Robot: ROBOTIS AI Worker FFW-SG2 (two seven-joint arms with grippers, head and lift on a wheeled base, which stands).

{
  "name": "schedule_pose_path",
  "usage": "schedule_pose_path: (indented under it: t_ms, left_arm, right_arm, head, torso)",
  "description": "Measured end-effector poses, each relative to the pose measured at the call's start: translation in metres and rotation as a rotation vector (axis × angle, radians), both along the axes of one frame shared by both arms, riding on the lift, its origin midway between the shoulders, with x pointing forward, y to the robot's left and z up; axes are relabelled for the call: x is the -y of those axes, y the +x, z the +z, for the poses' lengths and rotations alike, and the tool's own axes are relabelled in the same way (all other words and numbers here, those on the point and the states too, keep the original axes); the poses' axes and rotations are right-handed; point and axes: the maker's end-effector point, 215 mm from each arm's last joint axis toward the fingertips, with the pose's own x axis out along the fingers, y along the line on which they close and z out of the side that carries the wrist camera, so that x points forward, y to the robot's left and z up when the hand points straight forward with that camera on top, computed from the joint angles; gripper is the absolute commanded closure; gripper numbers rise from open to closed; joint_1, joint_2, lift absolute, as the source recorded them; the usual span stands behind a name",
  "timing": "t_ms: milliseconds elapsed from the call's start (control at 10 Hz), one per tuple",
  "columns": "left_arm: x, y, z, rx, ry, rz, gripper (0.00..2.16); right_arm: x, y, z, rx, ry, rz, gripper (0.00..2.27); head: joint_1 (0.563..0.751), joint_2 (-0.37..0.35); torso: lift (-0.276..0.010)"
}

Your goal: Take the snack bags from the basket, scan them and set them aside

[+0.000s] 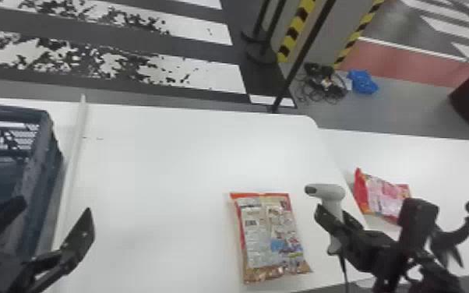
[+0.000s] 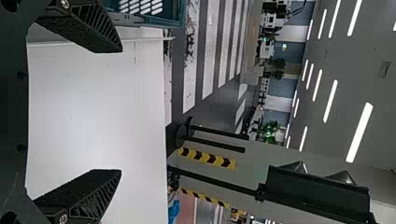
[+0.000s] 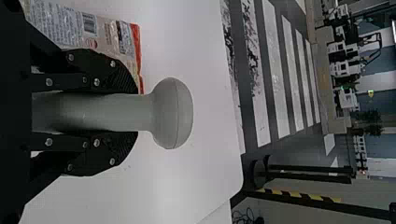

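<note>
With your right hand (image 3: 137,113) pinching the scanner (image 3: 171,113) and your left hand (image 2: 121,110) spread, take the snack bag (image 1: 270,241), flat on the bench (image 1: 156,163) near the scanner, gently by its far edge (image 1: 245,196), since it's probably light, limp, slippery and crushable

Wht tables (image 1: 191,156) by gry flr (image 1: 405,111) w/ wht stripes (image 1: 218,78), clg strip lights (image 2: 359,133) lit.

Place: large indoor hall, perhaps a lab or workshop
Floor (image 1: 397,109): grey, white crossing stripes (image 1: 214,76)
Hazard stripes (image 1: 296,29): yellow and black
Ceiling (image 2: 359,60): strip lights (image 2: 359,133)
Equipment (image 3: 344,70): white, far off
</note>
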Motion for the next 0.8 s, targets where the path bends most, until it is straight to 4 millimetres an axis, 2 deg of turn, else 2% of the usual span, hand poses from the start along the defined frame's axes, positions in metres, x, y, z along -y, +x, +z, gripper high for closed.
schedule_pose_path:
  t_ms: [200,300,500,800]
  left_arm:
    - [-0.002,-0.001,0.007,0.012,0.001,0.012,0.07]
    - [-0.005,-0.001,0.01,0.021,0.004,0.022,0.07]
    - [-0.011,-0.001,0.013,0.033,0.007,0.039,0.07]
    - [-0.02,0.0,0.015,0.043,0.008,0.054,0.07]
  right_arm:
    - [-0.04,-0.01,0.003,-0.006,0.048,0.054,2.25]
    - [-0.055,-0.013,-0.001,-0.014,0.071,0.073,2.25]
    - [-0.081,-0.016,-0.017,-0.041,0.101,0.106,2.25]
    - [-0.095,-0.02,-0.049,-0.079,0.097,0.127,2.25]
  head:
    - [0.695,-0.35]
    - [0.695,-0.35]
    - [0.695,-0.295]
    - [0.695,-0.255]
  torso:
    - [-0.075]
    - [-0.075]
    - [-0.075]
    - [-0.075]
